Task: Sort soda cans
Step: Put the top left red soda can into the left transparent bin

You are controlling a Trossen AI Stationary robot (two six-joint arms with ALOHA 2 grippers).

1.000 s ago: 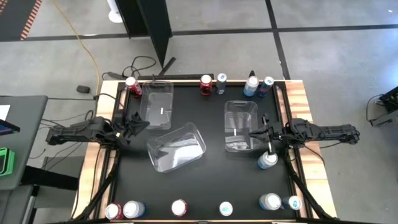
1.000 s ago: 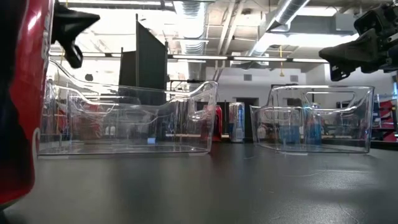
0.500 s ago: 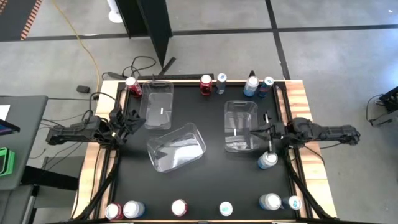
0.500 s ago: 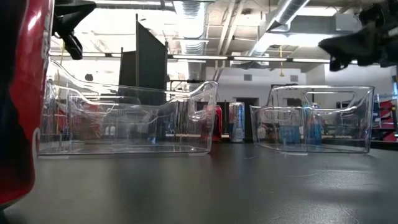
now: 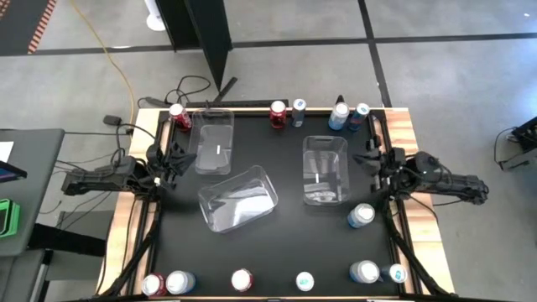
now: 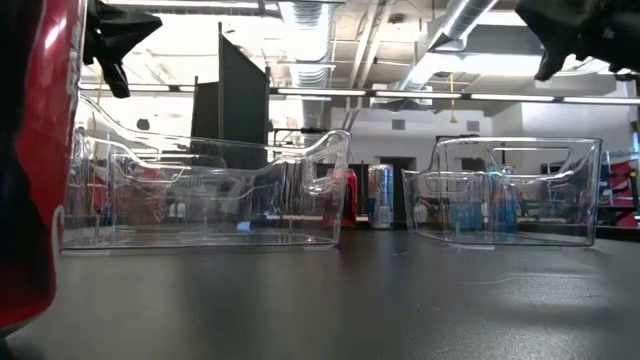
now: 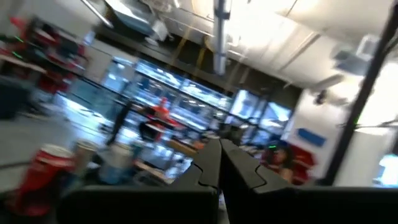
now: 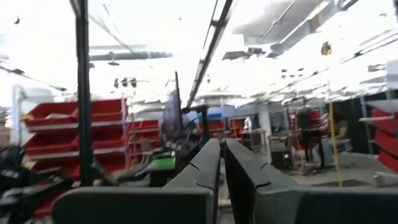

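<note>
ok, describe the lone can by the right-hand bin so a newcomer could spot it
Start at the clear rectangular plastic bin on the black table's right side. Just off its near right corner stands a silver-white and light-blue soda can. It stands alone mid-table, while every other can lines the far or near edge.

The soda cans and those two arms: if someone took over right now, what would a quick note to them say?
Left gripper: shut, empty, at the table's left edge.
Right gripper: nearly closed, empty, at the right edge.
Soda cans: five along the far edge, six along the near edge, one standing alone near the right bin.
Done: nothing; all three clear bins look empty.
Left: sort every can.
</note>
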